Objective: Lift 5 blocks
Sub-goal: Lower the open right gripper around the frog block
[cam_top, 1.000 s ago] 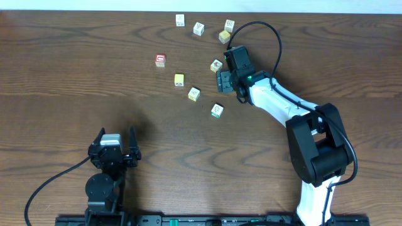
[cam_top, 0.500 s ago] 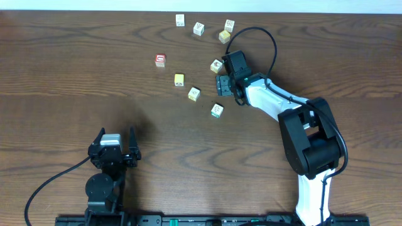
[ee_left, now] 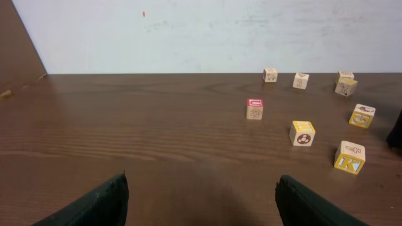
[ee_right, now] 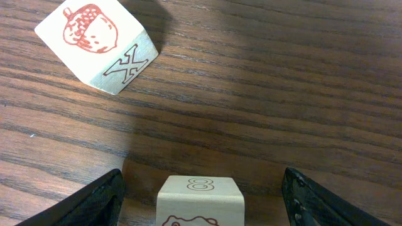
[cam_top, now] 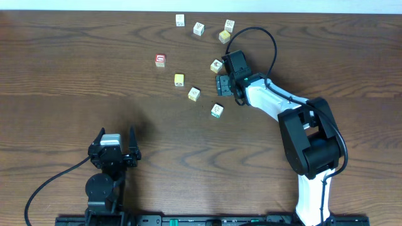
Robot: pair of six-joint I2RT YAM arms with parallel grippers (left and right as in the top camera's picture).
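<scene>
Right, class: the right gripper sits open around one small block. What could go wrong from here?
1. The right gripper straddles the 8 block with jaws wide; closing unevenly could twist or push it away.
2. The acorn block lies close ahead; any forward drift could knock it.

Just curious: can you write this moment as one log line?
left jaws: open, empty | right jaws: open, either side of 8 block, untouched | acorn block: beyond | held: nothing
</scene>
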